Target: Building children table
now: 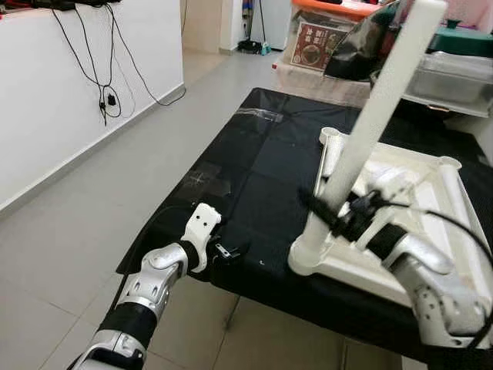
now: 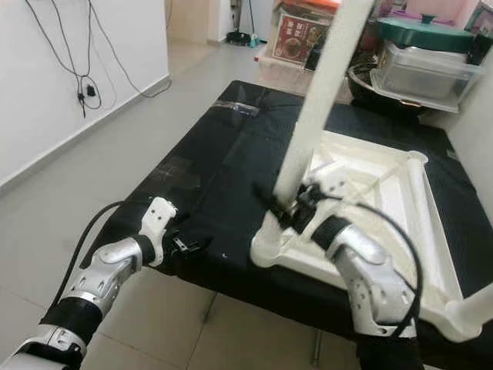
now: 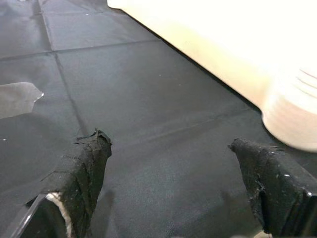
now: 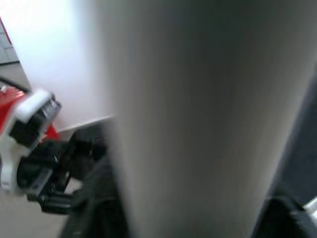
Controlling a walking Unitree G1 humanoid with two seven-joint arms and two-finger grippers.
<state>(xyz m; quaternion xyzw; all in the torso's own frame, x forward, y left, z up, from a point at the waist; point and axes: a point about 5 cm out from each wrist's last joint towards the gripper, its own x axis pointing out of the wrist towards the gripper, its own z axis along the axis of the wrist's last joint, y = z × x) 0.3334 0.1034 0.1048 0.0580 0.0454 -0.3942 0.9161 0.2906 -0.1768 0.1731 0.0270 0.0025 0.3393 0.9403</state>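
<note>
— How did you seat that leg well?
— My right claw [image 2: 286, 210] gripped the white leg [image 2: 320, 96] low, at the corner socket of the upturned white tabletop [image 2: 370, 181] on the black table [image 2: 231, 154]; I judged straight downward pressure best. My left claw [image 3: 173, 163] rested wide, empty.

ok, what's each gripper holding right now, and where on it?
Right gripper is shut on the white table leg, near its lower end, just above the upturned tabletop's corner socket. Left gripper is open over the black cloth, holding nothing.
</note>
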